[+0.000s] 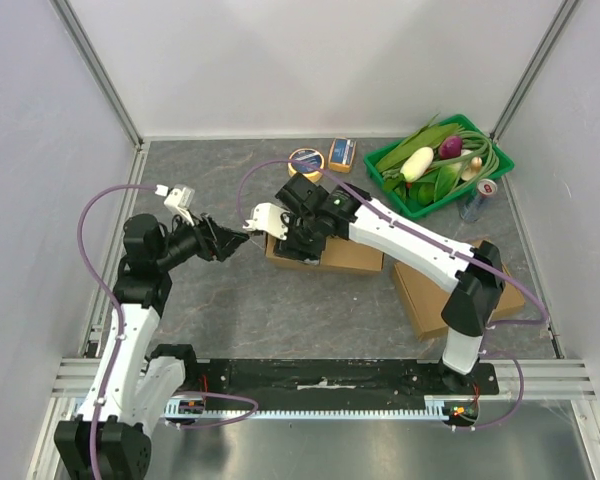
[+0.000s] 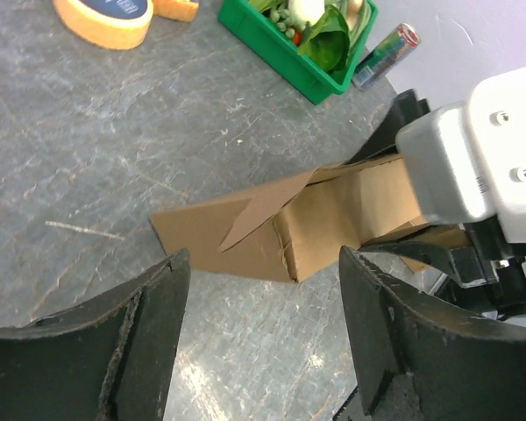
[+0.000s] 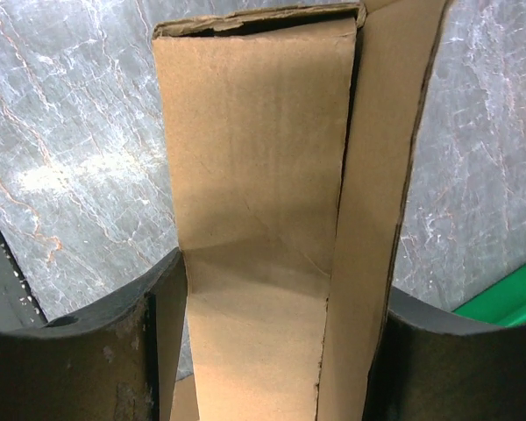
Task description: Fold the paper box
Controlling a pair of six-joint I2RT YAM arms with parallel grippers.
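The half-formed paper box [image 1: 350, 255] is held up above the table [image 1: 230, 320], and the right gripper [image 3: 272, 289] is clamping it across its width, its body covering the box's left end from above. The left gripper [image 2: 263, 259] is hovering just beside that end, jaws apart, holding nothing. Behind, a yellow tape roll [image 1: 306, 160], a green tray [image 1: 492, 174] of vegetables and a can [image 1: 477, 198] are sitting away from the box

From above, the right end effector [image 1: 298, 243] covers the left end of the paper box [image 1: 355, 255], and its arm [image 1: 405, 237] hides part of a flat cardboard sheet [image 1: 420, 300]. At the right wrist the box's lower end runs off the bottom edge.
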